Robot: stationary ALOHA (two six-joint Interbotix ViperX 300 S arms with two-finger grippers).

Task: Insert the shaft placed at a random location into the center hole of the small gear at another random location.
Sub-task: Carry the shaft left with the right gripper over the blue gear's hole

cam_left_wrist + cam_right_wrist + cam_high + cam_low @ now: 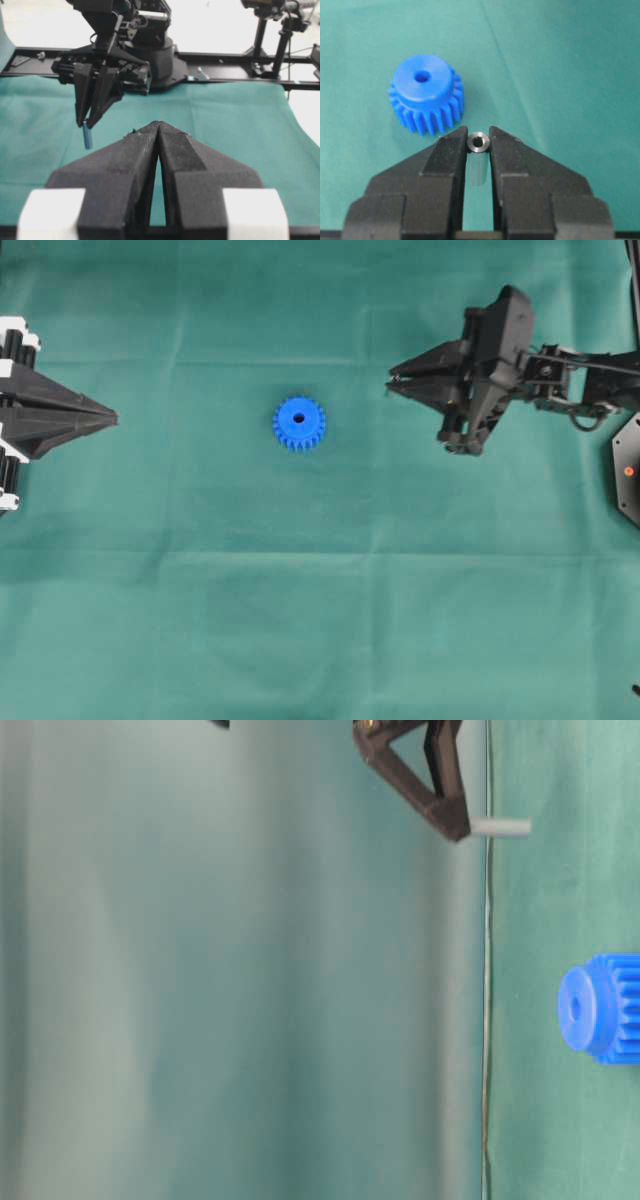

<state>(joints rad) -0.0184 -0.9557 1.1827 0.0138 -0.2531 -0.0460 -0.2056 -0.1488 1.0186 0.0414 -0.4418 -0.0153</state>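
The small blue gear point(299, 423) lies flat on the green cloth near the middle, its dark center hole point(298, 419) facing up. It also shows in the right wrist view point(426, 94) and at table level point(600, 1008). My right gripper point(391, 381) is shut on the silvery shaft point(479, 143), held upright at the fingertips, above the cloth and to the right of the gear. The shaft sticks out below the tips at table level point(500, 827) and in the left wrist view point(87, 135). My left gripper point(112, 419) is shut and empty at the left edge.
A black base part point(628, 472) with an orange dot sits at the right edge. The green cloth point(320, 620) covers the table. The right arm's base and frame rails point(225, 62) stand behind the cloth in the left wrist view.
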